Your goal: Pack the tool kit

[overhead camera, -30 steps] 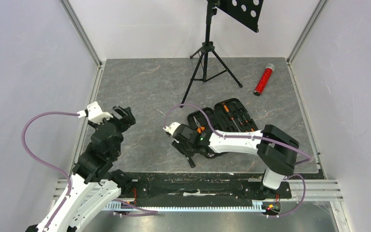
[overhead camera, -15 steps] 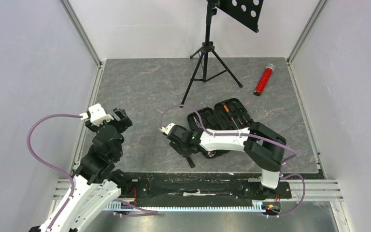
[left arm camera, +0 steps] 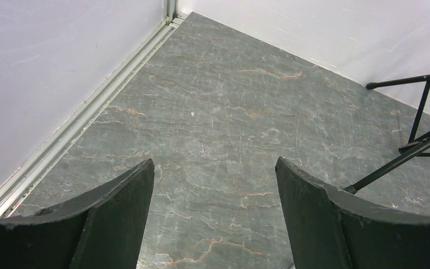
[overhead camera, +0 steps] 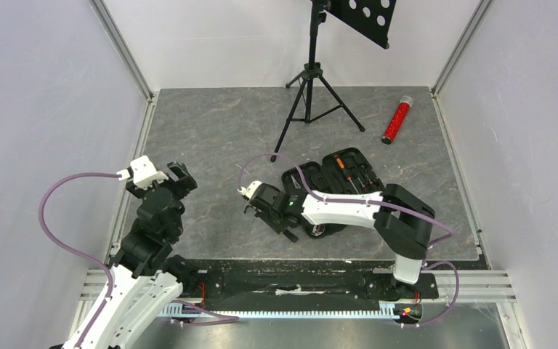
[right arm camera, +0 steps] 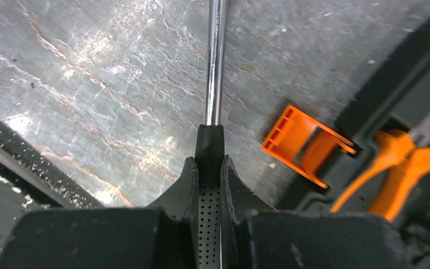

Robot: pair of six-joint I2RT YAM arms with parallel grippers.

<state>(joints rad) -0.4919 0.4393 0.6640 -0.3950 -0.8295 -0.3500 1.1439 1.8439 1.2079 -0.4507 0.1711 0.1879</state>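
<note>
The tool kit (overhead camera: 338, 178) lies open on the grey mat, with orange-and-black tools in its slots. In the right wrist view its black edge (right arm camera: 395, 84), orange latch (right arm camera: 299, 143) and orange plier handles (right arm camera: 403, 168) sit to the right. My right gripper (overhead camera: 285, 227) (right arm camera: 208, 162) is low over the mat just left of the case. It is shut on a tool with a black dotted grip (right arm camera: 209, 145) and a chrome shaft (right arm camera: 215, 61) pointing away from the wrist. My left gripper (overhead camera: 178, 174) (left arm camera: 214, 165) hangs open over bare mat at the left, holding nothing.
A black tripod stand (overhead camera: 309, 87) rises at the back centre, two legs (left arm camera: 403, 159) showing in the left wrist view. A red glittery tube (overhead camera: 397, 120) lies at the back right. White walls and aluminium rails bound the mat; a black strip (right arm camera: 11, 162) runs along its near edge.
The right gripper's jaws have closed onto the tool's black grip, and its arm has shifted slightly left. The left arm has drifted a little toward the left edge, still open.
</note>
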